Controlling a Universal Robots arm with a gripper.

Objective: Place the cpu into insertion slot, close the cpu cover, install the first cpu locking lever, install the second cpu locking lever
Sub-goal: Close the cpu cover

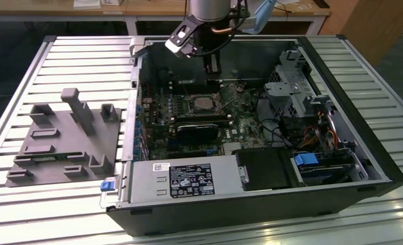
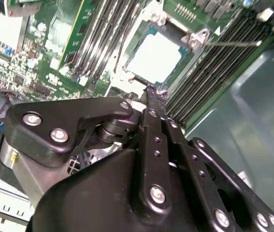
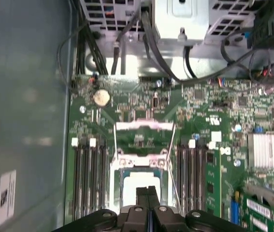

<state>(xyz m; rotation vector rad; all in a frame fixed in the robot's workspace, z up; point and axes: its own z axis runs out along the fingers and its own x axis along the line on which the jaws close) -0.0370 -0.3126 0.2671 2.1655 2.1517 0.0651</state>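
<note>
Slatted metal table [image 1: 72,56], open computer case [image 1: 256,214], gripper [image 3: 148,192] pinched together just over the cpu [image 2: 158,55] in the insertion slot [image 3: 119,187].

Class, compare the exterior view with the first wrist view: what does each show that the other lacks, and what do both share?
Exterior view: the grey fixture block on the slatted table, and the labelled power supply. First wrist view: a white sticker on the case wall. Shared: the green motherboard, the insertion slot and the tool.
</note>
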